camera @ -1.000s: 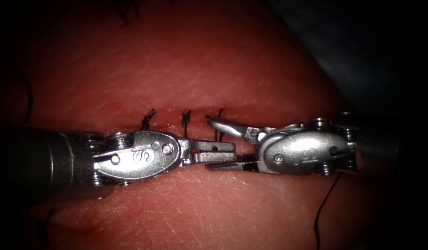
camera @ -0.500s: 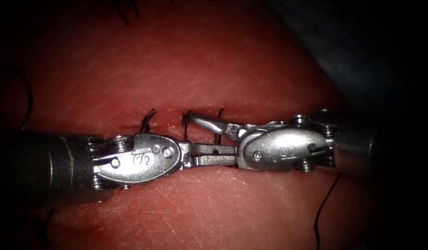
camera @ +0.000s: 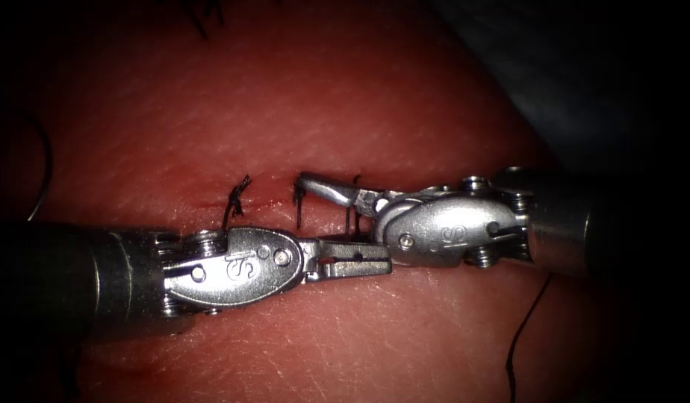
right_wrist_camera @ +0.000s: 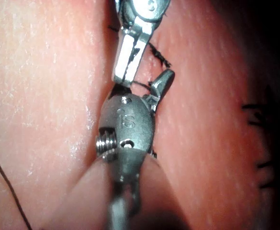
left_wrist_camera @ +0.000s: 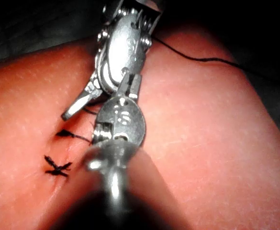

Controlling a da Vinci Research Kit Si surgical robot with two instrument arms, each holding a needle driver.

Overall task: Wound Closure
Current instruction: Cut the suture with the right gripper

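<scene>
Right now both hands meet nose to nose along the cut (camera: 270,201) in the tissue (camera: 360,89), at its right-hand end. The left hand (camera: 360,257) lies just on the near side of the cut, its jaws pressed close together. A short thread (camera: 350,220) runs from the cut straight down to them, so we judge that they pinch it. The right hand (camera: 330,209) is spread wide: one jaw reaches over the cut toward the knotted stitches (camera: 237,195), the other is tucked behind the left hand. It holds nothing, and neither hand carries a needle. What matters is that the thread stands crosswise to the cut and falls inside the right hand's open mouth, and the left hand is nearer. A loose strand (camera: 520,336) trails well away from the cut.
</scene>
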